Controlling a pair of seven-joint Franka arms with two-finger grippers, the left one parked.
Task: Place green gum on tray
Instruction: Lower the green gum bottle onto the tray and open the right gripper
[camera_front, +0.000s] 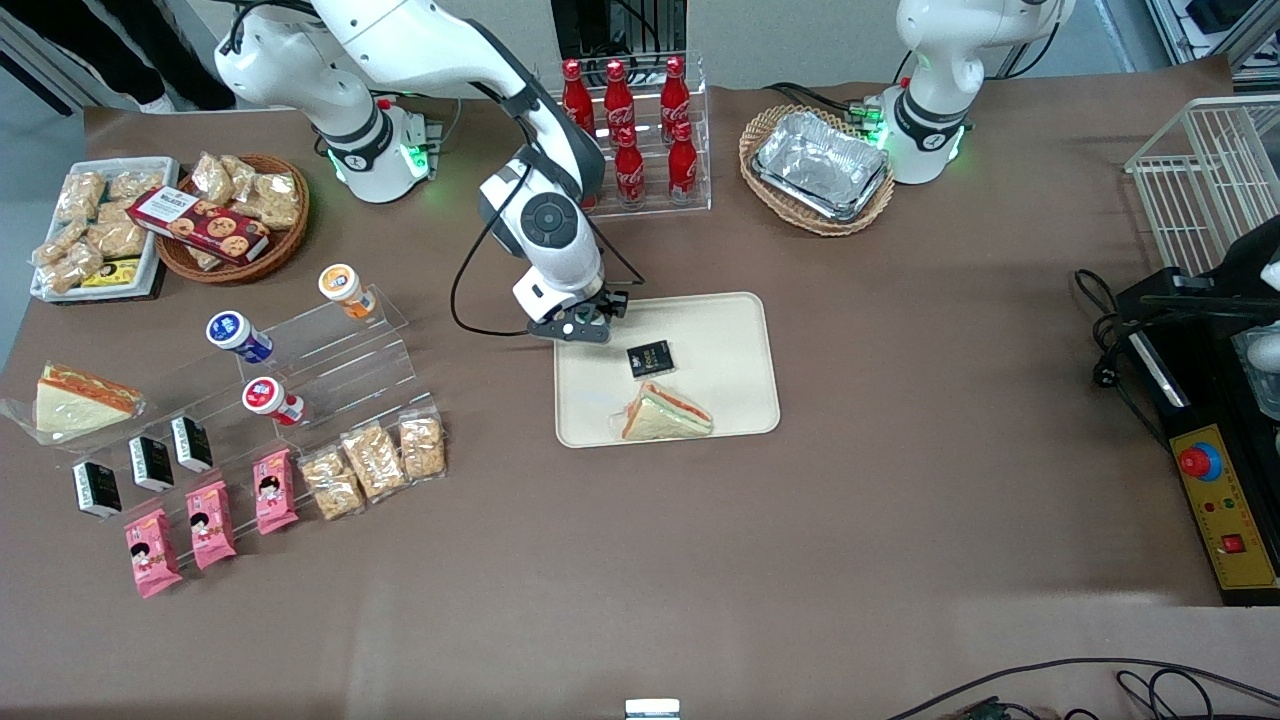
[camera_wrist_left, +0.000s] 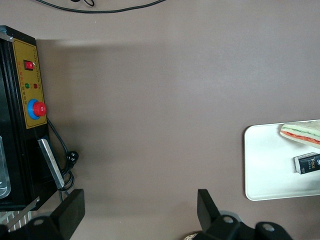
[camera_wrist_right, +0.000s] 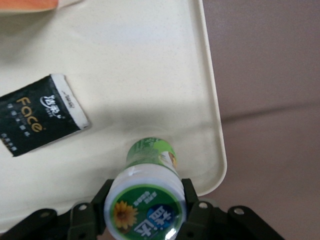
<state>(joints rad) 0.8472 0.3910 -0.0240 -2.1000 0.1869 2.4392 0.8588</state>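
The gripper (camera_wrist_right: 145, 212) was clamped on the green gum (camera_wrist_right: 146, 200), fingers pinching just under the lid, bottle upright over the tray (camera_wrist_right: 150, 65) near its corner, w/ a black packet (camera_wrist_right: 37, 116) lying close by. Judged light, stiff plastic, smooth and prob. slippery; a round body could twist in the grip. Best hold: mid-body or under the lid rim, approx. as it was held.

A brown covering (camera_front: 700, 560) spreads over the whole bench, lying smooth and matte with faint creases. Past its edge farthest from the front camera, a pale grey floor (camera_front: 800, 40) shows. Light falls evenly from above — shadows are soft and short. A white wire rack (camera_front: 1205, 170) stands toward the parked arm's end — beside a black control box (camera_front: 1215, 500) with cables.
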